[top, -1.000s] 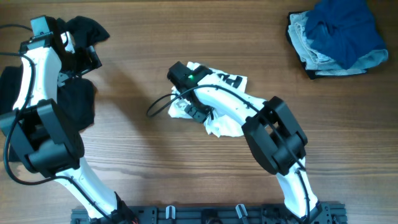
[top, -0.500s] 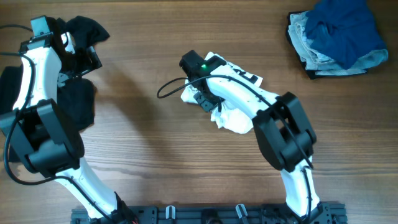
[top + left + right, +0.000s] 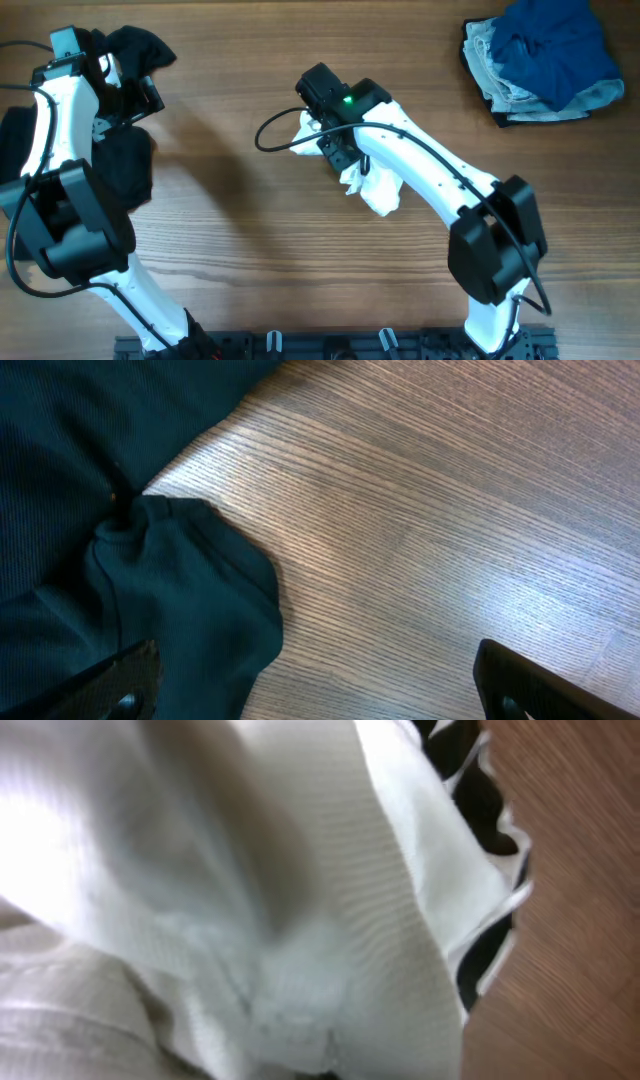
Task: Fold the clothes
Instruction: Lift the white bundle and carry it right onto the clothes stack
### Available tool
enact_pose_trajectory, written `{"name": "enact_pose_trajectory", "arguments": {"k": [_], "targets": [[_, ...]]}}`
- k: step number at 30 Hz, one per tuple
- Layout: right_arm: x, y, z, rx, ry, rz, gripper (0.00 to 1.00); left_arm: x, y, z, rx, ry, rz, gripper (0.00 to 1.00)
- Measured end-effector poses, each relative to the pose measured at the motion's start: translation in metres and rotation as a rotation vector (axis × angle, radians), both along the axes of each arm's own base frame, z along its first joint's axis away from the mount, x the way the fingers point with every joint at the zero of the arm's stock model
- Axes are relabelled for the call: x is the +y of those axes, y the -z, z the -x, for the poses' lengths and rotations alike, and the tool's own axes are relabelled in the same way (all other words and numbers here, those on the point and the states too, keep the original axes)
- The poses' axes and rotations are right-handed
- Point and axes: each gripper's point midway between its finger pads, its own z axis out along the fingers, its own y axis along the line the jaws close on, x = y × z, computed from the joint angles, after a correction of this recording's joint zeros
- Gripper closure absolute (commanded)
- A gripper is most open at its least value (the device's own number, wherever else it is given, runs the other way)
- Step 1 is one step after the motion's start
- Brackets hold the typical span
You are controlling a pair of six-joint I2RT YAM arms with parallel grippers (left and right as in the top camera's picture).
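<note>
Under R gripper (image 3: 343,160), white garment (image 3: 378,192) bunched & gripped.

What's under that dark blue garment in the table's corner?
Pale denim clothing pokes out beneath the dark blue garment, along its left side and lower right edge. How many pieces lie there, and how they are folded, cannot be seen, because the blue one covers them.

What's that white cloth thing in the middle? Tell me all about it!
The white garment is soft, ribbed knit fabric, scrunched into a lump near the middle of the wooden table. Bits of black print peek out at one edge. The right pincer sits on top, apparently gripping a bunch; the arm covers much of it.
</note>
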Motion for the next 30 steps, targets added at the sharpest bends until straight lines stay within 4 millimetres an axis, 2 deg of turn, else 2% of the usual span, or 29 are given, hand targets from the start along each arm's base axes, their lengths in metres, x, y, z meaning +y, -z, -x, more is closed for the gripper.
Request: {"name": "enact_pose_trajectory", "arguments": {"k": [6,7,15,21,25,30], "targets": [[-0.005,-0.039,0.007,-0.061,0.03,-0.055,0.96,0.0,0.0,0.0,0.001,0.0,0.0,0.0],[-0.006,-0.056,0.009,-0.089,0.04,-0.083,0.96,0.0,0.0,0.0,0.001,0.0,0.001,0.0],[-0.019,-0.13,0.028,-0.229,0.104,-0.22,0.96,0.0,0.0,0.001,0.004,0.0,0.002,0.0],[-0.029,-0.161,0.035,-0.306,0.157,-0.281,0.96,0.0,0.0,0.001,0.004,0.0,0.002,0.0],[-0.04,-0.172,0.03,-0.374,0.218,-0.265,0.96,0.0,0.0,0.001,0.004,0.0,0.001,0.0],[-0.06,-0.191,-0.002,-0.521,0.324,-0.276,0.96,0.0,0.0,0.001,0.005,0.0,0.002,0.0]]}}
